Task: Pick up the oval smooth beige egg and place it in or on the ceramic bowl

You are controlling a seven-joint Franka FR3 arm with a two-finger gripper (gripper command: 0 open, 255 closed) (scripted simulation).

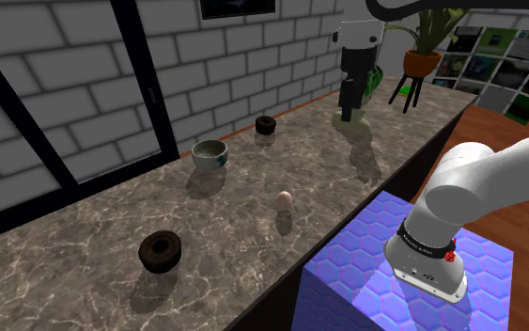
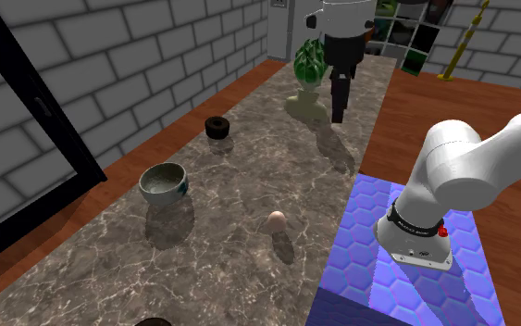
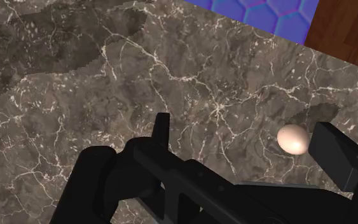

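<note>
Your gripper (image 1: 350, 115) hangs above the marble counter (image 1: 84, 273) with its fingers spread wide, clasping nothing. In the shoulder view the pale egg (image 1: 285, 198) lies on the counter at four o'clock from the bowl (image 1: 210, 153), well apart from it. The gripper is at one o'clock from the egg.
</note>
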